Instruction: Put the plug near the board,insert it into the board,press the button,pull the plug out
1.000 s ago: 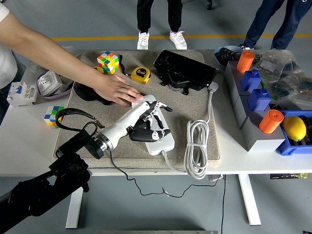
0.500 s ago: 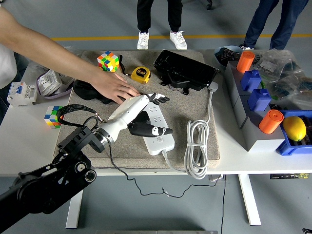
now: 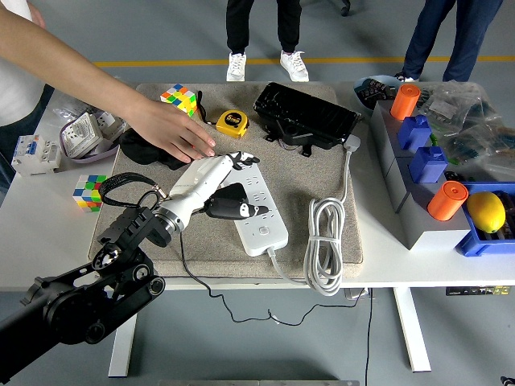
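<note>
One hand of mine, the left (image 3: pixel 228 186), reaches over the white power strip (image 3: pixel 259 215) on the beige mat (image 3: pixel 322 173); its fingers are curled, but whether they hold the plug I cannot tell. Just beyond, a person's hand (image 3: pixel 171 130) rests flat.

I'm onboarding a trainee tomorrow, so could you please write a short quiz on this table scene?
1. True or false: the white power strip lies on the beige mat.
2. Which sits nearest the yellow tape measure? A) lemon B) Rubik's cube C) coiled white cable
3. Fill in: the robot's left hand is over the power strip's ____ end.

Key: 1 true; 2 B; 3 far.
</note>
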Controlling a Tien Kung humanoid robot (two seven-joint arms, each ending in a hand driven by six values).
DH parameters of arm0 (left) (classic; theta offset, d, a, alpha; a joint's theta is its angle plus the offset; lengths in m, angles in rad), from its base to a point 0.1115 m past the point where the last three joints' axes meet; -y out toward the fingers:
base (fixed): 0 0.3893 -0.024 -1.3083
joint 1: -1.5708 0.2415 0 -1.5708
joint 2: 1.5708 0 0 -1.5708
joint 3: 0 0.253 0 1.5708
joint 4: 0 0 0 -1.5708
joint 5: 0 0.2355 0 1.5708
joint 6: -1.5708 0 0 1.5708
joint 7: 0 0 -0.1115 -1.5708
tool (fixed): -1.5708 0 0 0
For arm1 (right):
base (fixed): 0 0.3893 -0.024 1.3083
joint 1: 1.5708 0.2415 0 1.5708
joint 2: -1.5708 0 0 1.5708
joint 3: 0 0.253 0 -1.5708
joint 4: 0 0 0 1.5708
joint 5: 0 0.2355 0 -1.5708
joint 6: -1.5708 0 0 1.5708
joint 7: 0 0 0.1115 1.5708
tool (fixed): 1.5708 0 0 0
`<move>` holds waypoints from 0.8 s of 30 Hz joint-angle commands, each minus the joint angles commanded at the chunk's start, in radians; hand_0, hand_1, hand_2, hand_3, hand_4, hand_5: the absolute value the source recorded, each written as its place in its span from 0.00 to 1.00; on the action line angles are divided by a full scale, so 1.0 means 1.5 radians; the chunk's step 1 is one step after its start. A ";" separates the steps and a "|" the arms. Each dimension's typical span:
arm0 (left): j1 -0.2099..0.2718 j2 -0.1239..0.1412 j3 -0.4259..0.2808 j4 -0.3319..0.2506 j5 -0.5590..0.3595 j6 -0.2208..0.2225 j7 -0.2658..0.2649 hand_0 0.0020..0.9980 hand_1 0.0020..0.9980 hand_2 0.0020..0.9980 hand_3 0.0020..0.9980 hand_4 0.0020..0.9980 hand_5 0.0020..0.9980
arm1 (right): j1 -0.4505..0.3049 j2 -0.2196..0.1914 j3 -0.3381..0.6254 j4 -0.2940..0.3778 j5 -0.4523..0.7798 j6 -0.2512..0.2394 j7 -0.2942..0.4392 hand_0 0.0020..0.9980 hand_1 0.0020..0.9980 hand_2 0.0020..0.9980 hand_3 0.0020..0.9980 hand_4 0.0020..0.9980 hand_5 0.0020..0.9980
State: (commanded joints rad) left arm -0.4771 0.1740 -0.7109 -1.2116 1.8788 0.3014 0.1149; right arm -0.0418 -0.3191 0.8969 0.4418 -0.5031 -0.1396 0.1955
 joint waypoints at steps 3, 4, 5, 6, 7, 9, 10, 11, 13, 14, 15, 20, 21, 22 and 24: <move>-0.004 -0.006 0.002 0.017 0.011 0.002 0.008 0.60 0.64 0.67 0.75 1.00 0.46 | -0.001 0.000 -0.001 0.000 0.000 0.000 0.000 0.60 0.60 0.55 0.55 0.75 0.23; -0.005 -0.008 0.002 0.023 0.015 0.002 0.011 0.60 0.64 0.67 0.75 1.00 0.46 | -0.001 0.000 -0.001 0.001 0.000 0.000 0.000 0.60 0.60 0.55 0.55 0.75 0.23; -0.007 -0.010 0.002 0.029 0.021 0.002 0.014 0.60 0.64 0.67 0.75 1.00 0.46 | -0.001 0.000 0.000 0.001 0.000 0.000 0.000 0.60 0.60 0.55 0.55 0.75 0.23; -0.008 -0.012 0.001 0.035 0.027 0.003 0.017 0.60 0.64 0.67 0.75 1.00 0.46 | -0.001 -0.001 -0.001 0.001 0.000 0.000 0.000 0.60 0.60 0.55 0.55 0.75 0.23; -0.009 -0.013 0.001 0.039 0.031 0.004 0.019 0.57 0.63 0.65 0.72 1.00 0.45 | -0.002 -0.001 -0.001 0.001 0.000 0.000 0.000 0.60 0.60 0.55 0.54 0.75 0.23; -0.013 -0.016 -0.001 0.051 0.047 0.009 0.024 0.57 0.63 0.65 0.72 1.00 0.45 | -0.001 -0.001 0.000 0.001 0.000 0.000 0.001 0.60 0.60 0.55 0.54 0.75 0.23; -0.015 -0.017 -0.001 0.056 0.050 0.010 0.026 0.57 0.63 0.65 0.72 1.00 0.45 | -0.001 -0.001 0.000 0.001 0.000 0.000 0.001 0.60 0.60 0.55 0.54 0.75 0.23; -0.016 -0.018 -0.001 0.058 0.053 0.010 0.027 0.57 0.63 0.65 0.72 1.00 0.45 | -0.001 0.000 0.000 0.001 0.000 -0.001 0.001 0.60 0.60 0.55 0.54 0.75 0.23; -0.019 -0.020 -0.002 0.068 0.064 0.011 0.033 0.54 0.61 0.62 0.67 1.00 0.45 | -0.001 0.000 0.001 0.001 0.000 -0.001 0.001 0.60 0.60 0.55 0.55 0.75 0.23; -0.021 -0.020 -0.001 0.072 0.068 0.010 0.037 0.54 0.61 0.62 0.67 1.00 0.45 | -0.001 0.000 0.002 0.001 0.000 -0.001 0.001 0.60 0.60 0.55 0.55 0.75 0.23; -0.022 -0.021 -0.001 0.076 0.072 0.009 0.041 0.54 0.61 0.62 0.67 1.00 0.45 | -0.001 0.000 0.002 0.001 0.000 -0.001 0.001 0.60 0.60 0.55 0.55 0.75 0.23; -0.027 -0.022 0.001 0.089 0.092 -0.003 0.063 0.49 0.57 0.56 0.62 1.00 0.41 | -0.001 0.000 0.003 0.002 0.000 -0.001 0.002 0.60 0.60 0.55 0.55 0.75 0.23; -0.028 -0.021 0.002 0.090 0.096 -0.005 0.066 0.49 0.57 0.56 0.62 1.00 0.41 | -0.001 0.000 0.004 0.001 0.000 -0.001 0.002 0.60 0.60 0.55 0.55 0.75 0.23; -0.028 -0.021 0.002 0.091 0.097 -0.006 0.068 0.49 0.57 0.56 0.62 1.00 0.41 | -0.001 0.000 0.004 0.002 0.000 -0.001 0.002 0.60 0.60 0.55 0.55 0.75 0.23; -0.029 -0.020 0.003 0.093 0.103 -0.008 0.073 0.49 0.57 0.56 0.62 1.00 0.41 | -0.002 0.000 0.004 0.002 -0.001 -0.001 0.002 0.60 0.60 0.55 0.55 0.75 0.23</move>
State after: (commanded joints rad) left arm -0.5211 0.1435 -0.7060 -1.0718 2.0334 0.2900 0.2245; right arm -0.0443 -0.3187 0.9026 0.4442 -0.5043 -0.1415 0.1985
